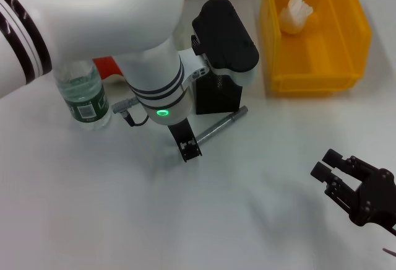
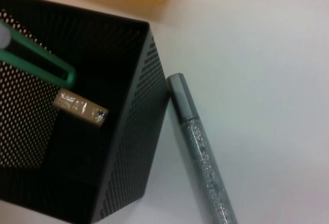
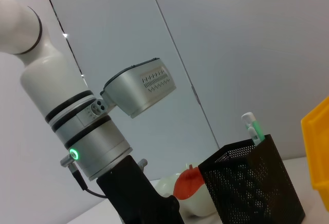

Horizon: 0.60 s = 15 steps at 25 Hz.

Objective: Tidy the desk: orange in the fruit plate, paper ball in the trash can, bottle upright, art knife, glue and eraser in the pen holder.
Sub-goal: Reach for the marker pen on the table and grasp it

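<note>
Left end effector (image 1: 185, 148) is beside the pen (image 1: 221, 126), grip state unclear; pen's long axis runs near-left to far-right against the pen holder (image 1: 218, 94). Right end effector (image 1: 331, 165) open, well apart.

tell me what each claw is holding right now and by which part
The left claw is at the near end of the silver glitter pen, beside the pen holder; whether it is gripping the pen is unclear. The right claw is open and empty.

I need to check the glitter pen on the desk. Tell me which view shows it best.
Left wrist view: the pen lies close up beside the holder. Head view shows it small, partly behind the left pincer. Right wrist view does not show it.
</note>
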Motion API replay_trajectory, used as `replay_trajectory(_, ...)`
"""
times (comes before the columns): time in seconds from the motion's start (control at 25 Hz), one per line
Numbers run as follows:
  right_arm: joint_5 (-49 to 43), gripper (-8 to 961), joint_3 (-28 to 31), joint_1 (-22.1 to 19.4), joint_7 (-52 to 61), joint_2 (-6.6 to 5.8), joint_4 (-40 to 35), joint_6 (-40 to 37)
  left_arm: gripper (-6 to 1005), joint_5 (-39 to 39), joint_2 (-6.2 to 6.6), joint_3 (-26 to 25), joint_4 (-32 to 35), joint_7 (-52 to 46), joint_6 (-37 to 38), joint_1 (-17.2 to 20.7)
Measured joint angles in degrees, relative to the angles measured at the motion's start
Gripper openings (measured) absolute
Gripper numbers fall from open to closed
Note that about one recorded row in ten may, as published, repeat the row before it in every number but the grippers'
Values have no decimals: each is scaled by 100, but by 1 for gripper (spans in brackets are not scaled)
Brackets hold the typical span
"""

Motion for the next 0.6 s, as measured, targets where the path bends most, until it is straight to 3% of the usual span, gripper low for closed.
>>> replay_trajectory(0.6,0,406,0,0,-2,0,0,-1,174,-2,0,1,-32,31,-18,1)
